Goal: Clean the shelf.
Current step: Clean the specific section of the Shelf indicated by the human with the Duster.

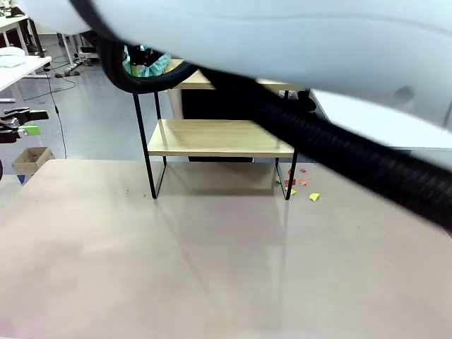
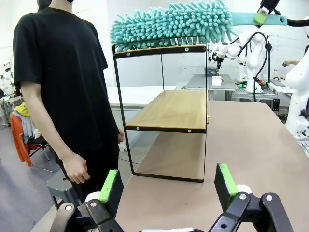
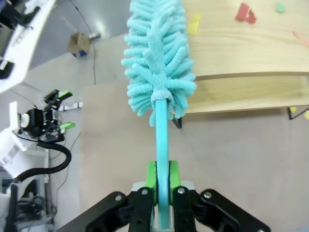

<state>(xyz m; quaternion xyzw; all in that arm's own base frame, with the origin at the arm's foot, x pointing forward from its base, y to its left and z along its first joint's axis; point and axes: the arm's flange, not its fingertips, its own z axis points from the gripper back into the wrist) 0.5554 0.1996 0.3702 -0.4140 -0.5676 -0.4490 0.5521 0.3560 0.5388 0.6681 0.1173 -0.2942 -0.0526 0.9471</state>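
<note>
The right hand (image 3: pixel 162 180) is pinching the teal duster (image 3: pixel 157 63), its head lying on the shelf (image 3: pixel 231 53) ahead. The left hand (image 2: pixel 169 186) is hovering spread, facing the shelf from well apart.

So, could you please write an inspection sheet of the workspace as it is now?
Surface: brown table, carrying the shelf.
Job's things: shelf upright; teal duster head lies on its top board.
Clutter: coloured paper scraps on the table by a shelf leg, more on the top board.
Grippers: left gripper open, holding nothing; right gripper shut on the duster handle.
Cables: thick black hose along the right arm.
Surroundings: person standing beside the shelf; cardboard box on the floor.
</note>
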